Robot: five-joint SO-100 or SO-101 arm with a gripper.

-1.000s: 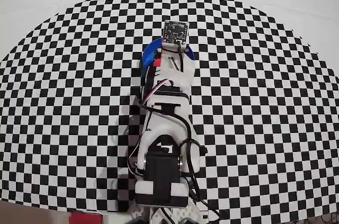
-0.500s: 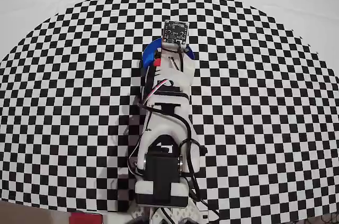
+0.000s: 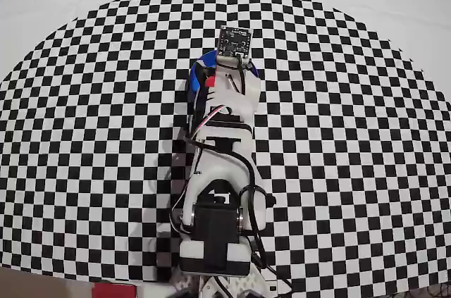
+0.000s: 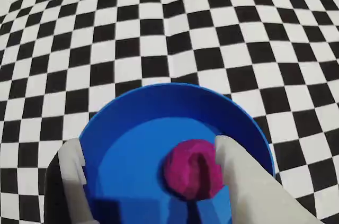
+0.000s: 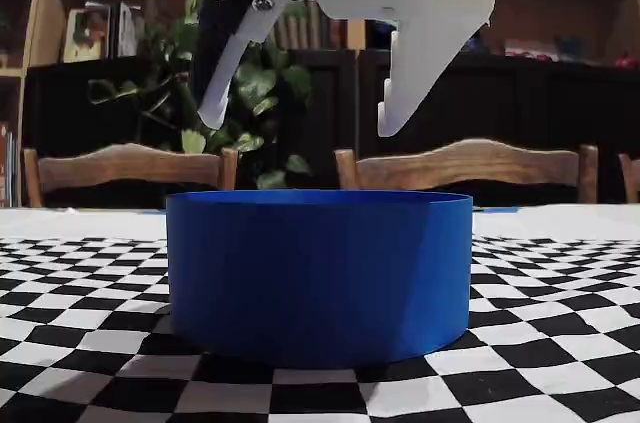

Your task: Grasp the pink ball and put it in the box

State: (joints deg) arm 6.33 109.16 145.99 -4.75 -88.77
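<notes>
The gripper [image 5: 295, 128] is held directly above the box [image 5: 318, 275], its two fingers spread wide apart with nothing pinched between them; in the fixed view both fingertips are seen hanging clear over the rim, with open air between them and the blue wall. In the wrist view the pink ball [image 4: 193, 170] is seen lying on the flat blue floor of the box [image 4: 137, 144], toward the near side, just beside the right-hand finger [image 4: 249, 181] as that view shows it; whether the two touch cannot be told. The other finger [image 4: 71, 173] is set well apart, over the left part of the box floor. The wide spread is judged to be the reason the ball lies loose inside the box: with the fingers parted over the middle of the box, the low upright wall is left to keep the ball from rolling away. In the overhead view the box [image 3: 194, 81] is almost wholly covered by the arm [image 3: 215, 171], only some blue showing at its left and right edges, which confirms that the gripper is centred over it. The box is set on a checkered cloth [image 3: 352, 136], and the placing part of the task is judged to be done.
</notes>
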